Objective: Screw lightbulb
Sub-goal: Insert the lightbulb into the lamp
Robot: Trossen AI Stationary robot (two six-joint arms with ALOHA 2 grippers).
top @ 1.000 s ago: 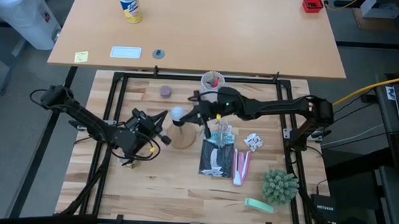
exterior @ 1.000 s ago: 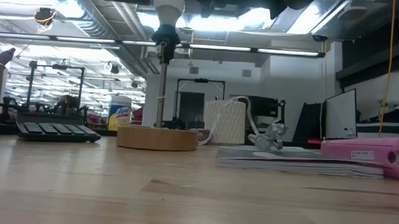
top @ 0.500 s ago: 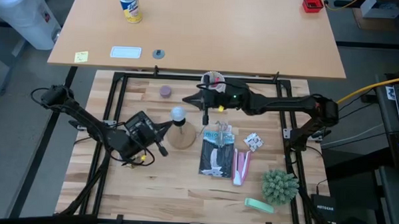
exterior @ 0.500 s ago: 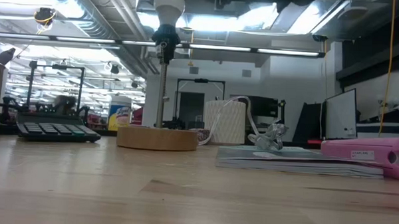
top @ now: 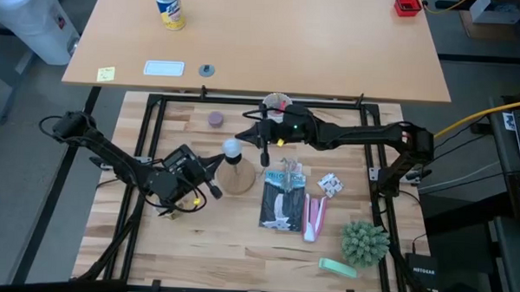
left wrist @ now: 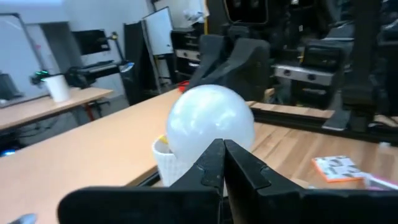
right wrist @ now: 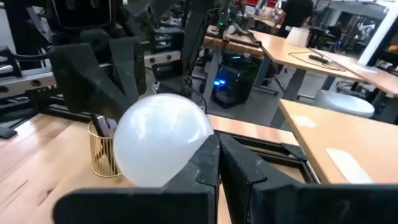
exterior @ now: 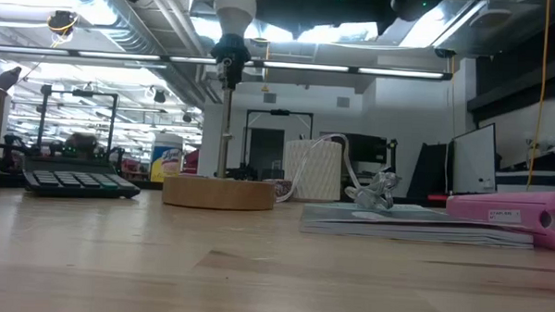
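Bulb: the small white frosted pear-shaped lightbulb point(top: 233, 148) sat on top of the thin black socket post point(exterior: 226, 117) of the round wooden disc stand point(top: 238, 179), roughly mid-table, globe end up.

Long axis: looked vertical to me, in line with the post in the low view.

Left claw: the left gripper point(top: 216, 165) was pinched fully closed, holding nothing, just beside the stand on the left. In its wrist view the two dark fingertips point(left wrist: 219, 163) met right in front of the bulb's globe.

Right claw: the right gripper point(top: 242, 133) was also closed and empty, just up-table and to the right of the bulb. Its wrist view showed the globe close ahead of the shut tips.

Which way / who's nearer: the bulb lay between the two claws. I'd call them about equally near, can't really pick one. Either would have to open before it could turn the bulb.

Hard to see: the screw base and the socket joint were tiny in the low view, so I can't tell how far in it was threaded. The low view also cut off the top of the globe.
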